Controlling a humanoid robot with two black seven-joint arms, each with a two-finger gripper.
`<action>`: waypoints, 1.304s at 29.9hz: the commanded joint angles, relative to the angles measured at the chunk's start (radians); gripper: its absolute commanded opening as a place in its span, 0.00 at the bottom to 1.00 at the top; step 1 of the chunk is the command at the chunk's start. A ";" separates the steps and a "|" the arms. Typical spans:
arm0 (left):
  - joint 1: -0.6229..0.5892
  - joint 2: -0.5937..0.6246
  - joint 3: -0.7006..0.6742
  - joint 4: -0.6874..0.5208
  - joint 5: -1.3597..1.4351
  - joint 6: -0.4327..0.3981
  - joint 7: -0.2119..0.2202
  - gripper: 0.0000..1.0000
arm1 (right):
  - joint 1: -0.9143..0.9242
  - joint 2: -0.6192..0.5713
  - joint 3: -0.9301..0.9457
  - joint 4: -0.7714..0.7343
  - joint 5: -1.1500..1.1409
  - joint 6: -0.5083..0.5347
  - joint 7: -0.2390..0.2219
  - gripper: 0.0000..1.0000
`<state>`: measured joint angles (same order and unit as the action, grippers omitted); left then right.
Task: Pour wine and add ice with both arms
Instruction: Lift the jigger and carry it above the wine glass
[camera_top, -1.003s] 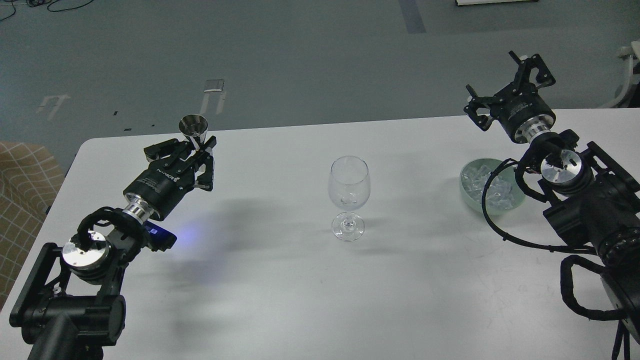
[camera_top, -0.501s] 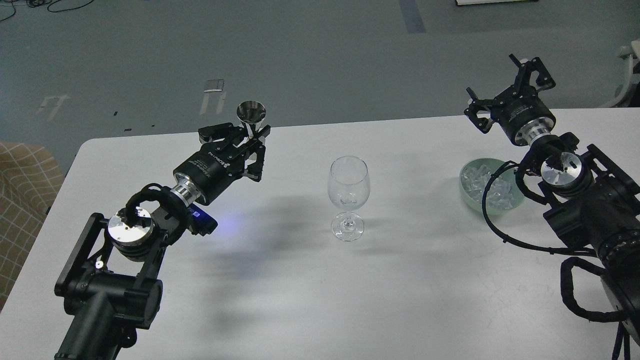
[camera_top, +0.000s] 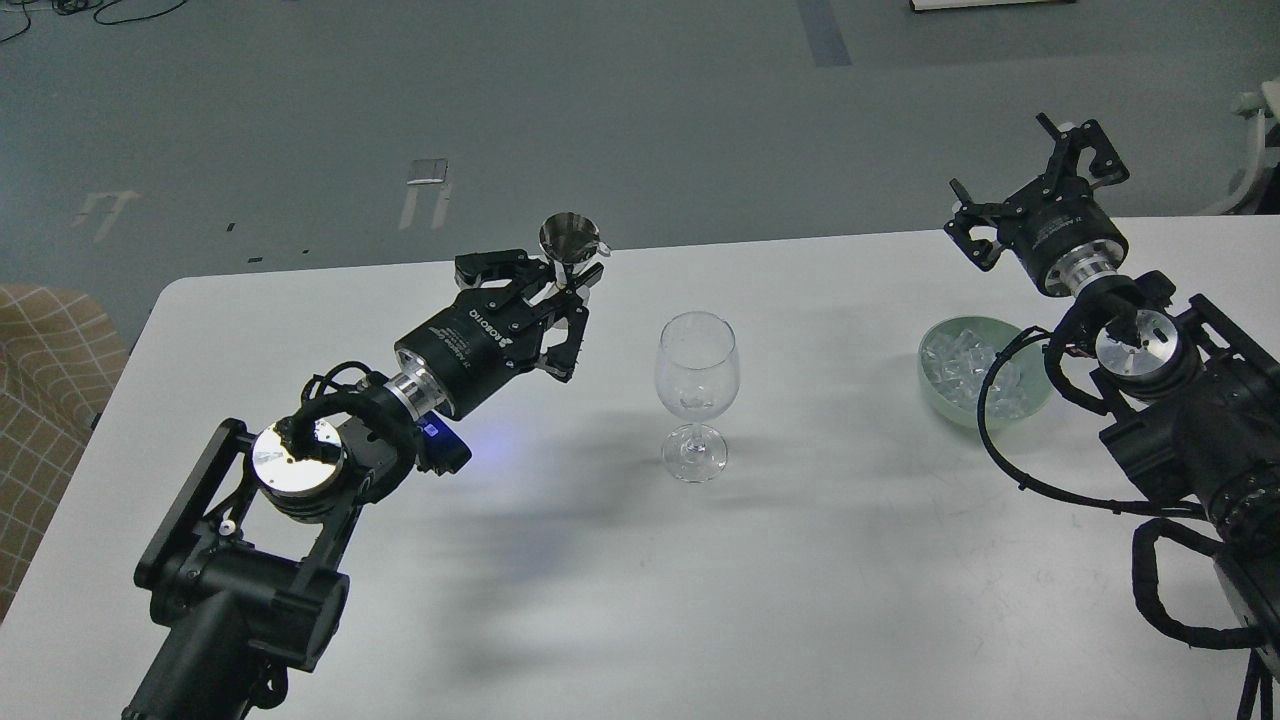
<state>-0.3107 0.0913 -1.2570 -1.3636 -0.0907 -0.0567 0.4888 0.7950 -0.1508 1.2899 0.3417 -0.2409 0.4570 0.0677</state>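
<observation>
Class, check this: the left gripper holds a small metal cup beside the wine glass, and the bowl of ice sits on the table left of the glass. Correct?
Not quite. In the head view the bowl of ice sits right of the wine glass, not left. The left gripper does hold the small metal cup beside the glass.

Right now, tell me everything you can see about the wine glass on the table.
The wine glass is clear and colourless, with a rounded bowl, a short stem and a round foot. It stands upright near the middle of the white table, and no dark liquid shows in it. Nothing touches it: the left end effector, shut on a small metal cup, is to its left, and the pale green bowl of ice sits to its right.
</observation>
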 joint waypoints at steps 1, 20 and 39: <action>-0.001 0.002 0.031 -0.017 0.006 0.000 0.000 0.01 | 0.001 -0.003 0.000 0.000 0.000 0.000 0.000 1.00; -0.011 -0.064 0.123 -0.046 0.066 0.061 0.000 0.01 | -0.008 -0.013 0.000 0.002 0.002 0.005 0.000 1.00; -0.045 -0.031 0.134 -0.042 0.071 0.061 0.000 0.01 | -0.010 -0.013 0.000 0.005 0.002 0.005 0.000 1.00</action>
<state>-0.3479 0.0586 -1.1247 -1.4060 -0.0215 0.0034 0.4887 0.7836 -0.1642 1.2915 0.3467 -0.2392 0.4617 0.0674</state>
